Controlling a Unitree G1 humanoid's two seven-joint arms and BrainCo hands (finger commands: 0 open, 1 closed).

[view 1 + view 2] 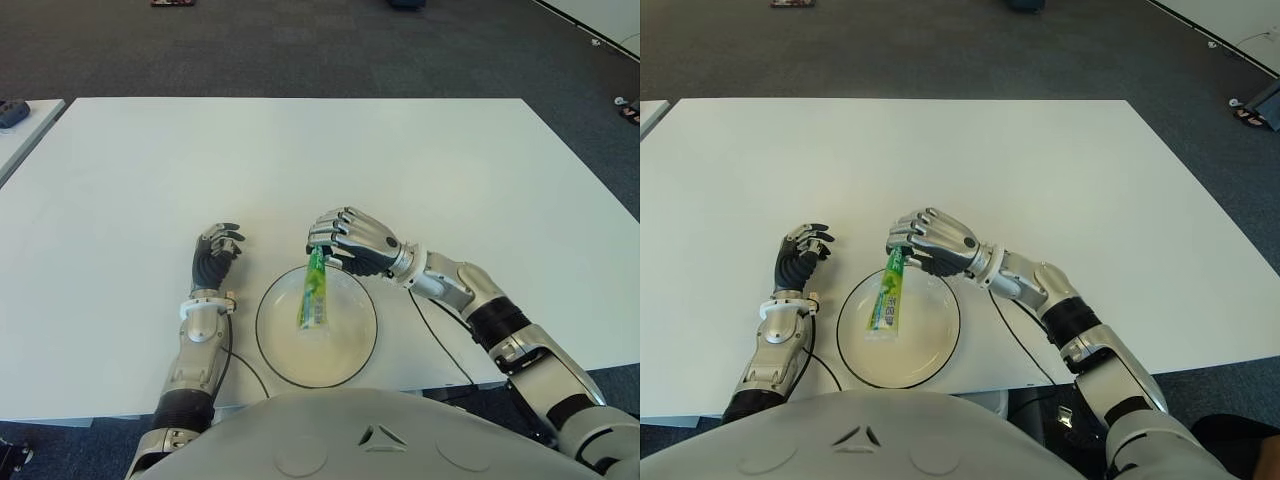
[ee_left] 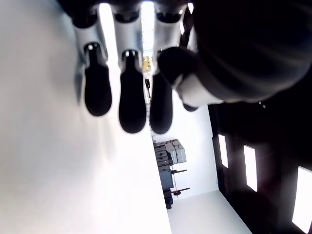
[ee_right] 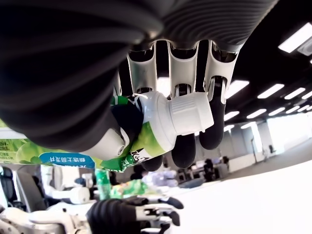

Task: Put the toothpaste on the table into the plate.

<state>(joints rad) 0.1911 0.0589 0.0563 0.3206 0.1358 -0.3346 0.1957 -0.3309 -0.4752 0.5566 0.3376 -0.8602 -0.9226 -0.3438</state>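
Note:
A green and white toothpaste tube hangs slanted over the white plate near the table's front edge, its flat tail low over the plate's middle; whether it touches is unclear. My right hand is shut on the tube's cap end at the plate's far rim. In the right wrist view the thumb and fingers pinch the tube's neck just below the white cap. My left hand shows to the left of the plate with its fingers relaxed and holding nothing.
The white table stretches far behind the plate. A black cable runs from the right forearm to the front edge. Another table edge with a dark object sits at the far left. Grey carpet surrounds the table.

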